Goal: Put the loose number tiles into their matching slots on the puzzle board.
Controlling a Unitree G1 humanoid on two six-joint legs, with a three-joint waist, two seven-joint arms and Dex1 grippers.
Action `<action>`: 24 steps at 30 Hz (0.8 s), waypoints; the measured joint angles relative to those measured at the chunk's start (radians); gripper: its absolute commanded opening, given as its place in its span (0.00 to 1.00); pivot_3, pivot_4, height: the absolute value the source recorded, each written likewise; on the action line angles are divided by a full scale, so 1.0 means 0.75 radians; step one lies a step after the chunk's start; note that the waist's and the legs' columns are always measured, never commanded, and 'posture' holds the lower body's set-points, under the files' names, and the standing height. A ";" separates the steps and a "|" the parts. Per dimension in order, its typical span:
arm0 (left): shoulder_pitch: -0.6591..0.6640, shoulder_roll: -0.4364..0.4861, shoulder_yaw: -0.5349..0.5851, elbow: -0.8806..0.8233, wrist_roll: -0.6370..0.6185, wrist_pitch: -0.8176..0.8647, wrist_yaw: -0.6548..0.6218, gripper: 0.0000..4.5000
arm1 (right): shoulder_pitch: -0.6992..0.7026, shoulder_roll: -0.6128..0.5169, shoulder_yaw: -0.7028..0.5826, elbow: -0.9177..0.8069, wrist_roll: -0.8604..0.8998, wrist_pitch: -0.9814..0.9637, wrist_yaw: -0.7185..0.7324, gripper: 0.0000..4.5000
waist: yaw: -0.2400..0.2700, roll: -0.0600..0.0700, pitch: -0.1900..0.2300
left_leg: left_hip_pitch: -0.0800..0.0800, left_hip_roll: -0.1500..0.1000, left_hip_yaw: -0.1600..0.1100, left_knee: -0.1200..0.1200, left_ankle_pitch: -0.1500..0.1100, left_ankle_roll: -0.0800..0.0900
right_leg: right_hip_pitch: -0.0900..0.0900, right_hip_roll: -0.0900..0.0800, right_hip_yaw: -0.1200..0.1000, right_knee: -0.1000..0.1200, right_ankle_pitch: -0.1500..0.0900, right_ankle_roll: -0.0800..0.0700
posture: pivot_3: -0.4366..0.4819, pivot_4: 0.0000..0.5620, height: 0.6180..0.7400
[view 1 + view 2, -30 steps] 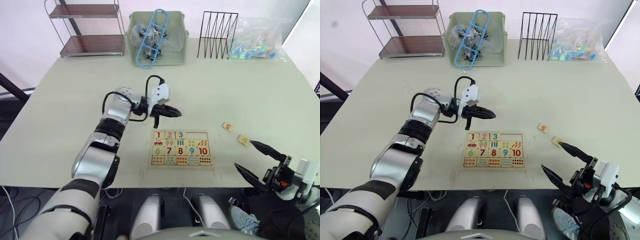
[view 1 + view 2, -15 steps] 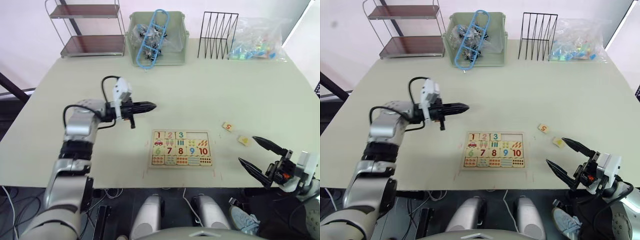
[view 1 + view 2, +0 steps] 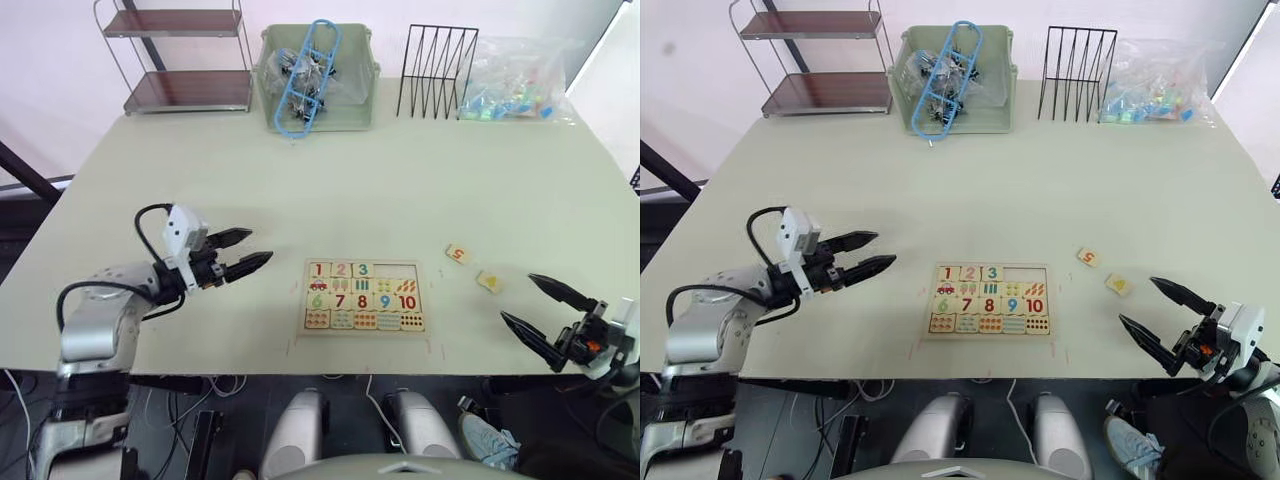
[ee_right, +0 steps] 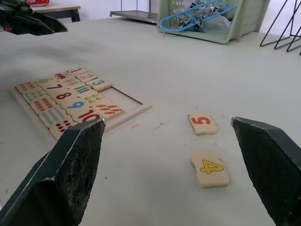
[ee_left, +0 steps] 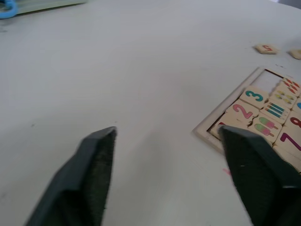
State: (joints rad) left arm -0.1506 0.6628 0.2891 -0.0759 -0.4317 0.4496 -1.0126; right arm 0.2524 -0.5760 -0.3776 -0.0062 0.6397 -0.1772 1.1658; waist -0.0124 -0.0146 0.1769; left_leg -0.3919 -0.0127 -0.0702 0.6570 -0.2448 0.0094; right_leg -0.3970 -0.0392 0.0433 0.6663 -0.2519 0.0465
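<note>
A: Board status?

B: Puzzle board (image 3: 364, 296) near the front edge of the table (image 3: 420, 170). Top row has 1, 2, 3 seated; two slots (image 3: 396, 270) at the row's right end bare. Tile 5 (image 3: 458, 254) and tile 4 (image 3: 489, 281) lying loose on the table, right of the board, near each other but not touching, 5 the farther back.

A: Grippers?

B: Right gripper (image 3: 549, 315) low at the table's front right corner, jaws spread wide, nothing held, just short of tile 4. Left gripper (image 3: 243, 251) left of the board, well apart from it, jaws parted, also nothing in them.

A: Step in hand, then?

B: Prob. drawing back from tile 4 w/ the right arm, that being the closer tile. In the right wrist view, 4 (image 4: 209, 168) sits betw. the two fingers (image 4: 75, 165), 5 (image 4: 202, 123) just beyond.

A: How to place tile 4 well?

B: Come straight down over 4, pads on two opposite edges, not the corners. Thin flat tile, so likely to skid or flip if one finger touches first; close evenly & slow. Keep clear of 5 so as not to nudge it. Lift only enough to pass the board's rim, then carry to the slot right after 3, digit upright like its neighbours. Lower flat, release, no pressing at an angle. Leave the left arm parked, out of the way.
</note>
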 measured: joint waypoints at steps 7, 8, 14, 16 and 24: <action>0.282 -0.018 0.151 -0.111 -0.083 -0.001 0.081 0.99 | -0.059 -0.049 -0.046 0.153 0.000 -0.010 0.087 1.00 | -0.003 0.000 0.000 | 0.001 0.001 0.002 -0.002 0.000 0.000 | 0.000 -0.001 0.001 -0.002 0.000 0.000 | 0.48 0.27 1.00; 0.352 -0.030 0.182 -0.144 -0.099 -0.004 0.086 0.99 | -0.064 -0.060 -0.050 0.183 0.000 -0.012 0.107 1.00 | -0.003 0.001 0.000 | 0.002 0.001 0.004 -0.003 0.000 0.000 | 0.000 -0.002 0.002 -0.002 0.000 0.000 | 0.48 0.27 1.00; 0.518 -0.050 0.252 -0.268 -0.154 -0.005 0.132 0.99 | -0.113 -0.067 -0.077 0.312 -0.005 -0.035 0.174 1.00 | 0.002 0.000 -0.001 | 0.005 0.002 0.007 -0.004 0.000 0.000 | 0.004 -0.003 0.002 -0.004 0.000 0.000 | 0.48 0.27 1.00; 0.561 -0.063 0.285 -0.303 -0.168 -0.006 0.151 0.99 | -0.118 -0.067 -0.083 0.361 -0.009 -0.041 0.186 1.00 | 0.002 0.000 -0.001 | 0.007 0.002 0.009 -0.006 0.000 0.000 | 0.005 -0.003 0.003 -0.004 0.000 -0.001 | 0.48 0.27 1.00; 0.628 -0.122 0.313 -0.351 -0.186 -0.061 0.222 0.99 | -0.119 -0.007 -0.082 0.389 -0.075 -0.088 0.111 1.00 | 0.000 0.000 -0.001 | 0.009 0.004 0.012 -0.006 0.000 0.000 | 0.005 0.000 0.005 -0.004 0.000 -0.001 | 0.48 0.27 1.00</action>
State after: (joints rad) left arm 0.3203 0.5715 0.5242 -0.3393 -0.5710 0.4038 -0.8465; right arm 0.1633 -0.5812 -0.4394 0.2856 0.5837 -0.2431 1.2494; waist -0.0121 -0.0144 0.1760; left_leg -0.3852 -0.0095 -0.0615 0.6523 -0.2450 0.0094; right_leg -0.3929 -0.0395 0.0474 0.6633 -0.2523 0.0460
